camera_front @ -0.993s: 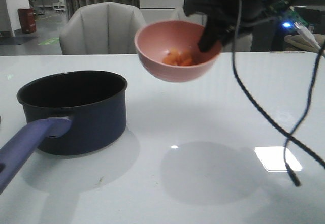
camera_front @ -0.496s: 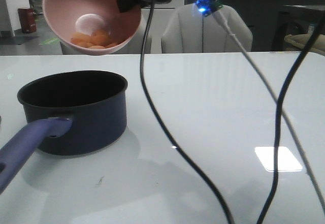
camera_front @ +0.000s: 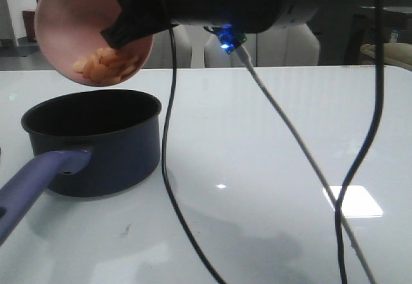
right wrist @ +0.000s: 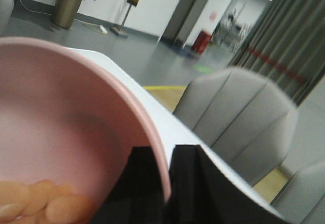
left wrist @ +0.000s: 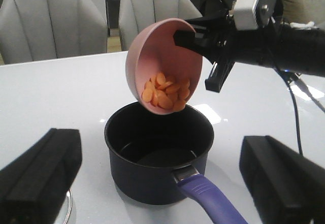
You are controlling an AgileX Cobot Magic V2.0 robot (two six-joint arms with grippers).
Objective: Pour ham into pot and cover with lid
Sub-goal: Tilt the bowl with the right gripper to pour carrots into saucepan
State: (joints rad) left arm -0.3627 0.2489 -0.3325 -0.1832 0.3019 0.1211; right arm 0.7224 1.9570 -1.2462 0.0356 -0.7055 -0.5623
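Several orange pieces of ham [left wrist: 165,93] sit piled at the low lip of a pink bowl [camera_front: 77,29], which hangs tilted steeply in the air above the far left part of the desk [camera_front: 270,136]. The right end effector [right wrist: 163,173] pinches the bowl's rim, one finger inside and one outside, closed tight on it. Directly beneath the bowl's low edge stands the dark pot [left wrist: 158,158], open and upright on the desk, its purple-blue handle [camera_front: 32,184] pointing toward the near left. The left end effector [left wrist: 162,188] hangs near the pot, its two black pads spread wide on either side of it, touching nothing.
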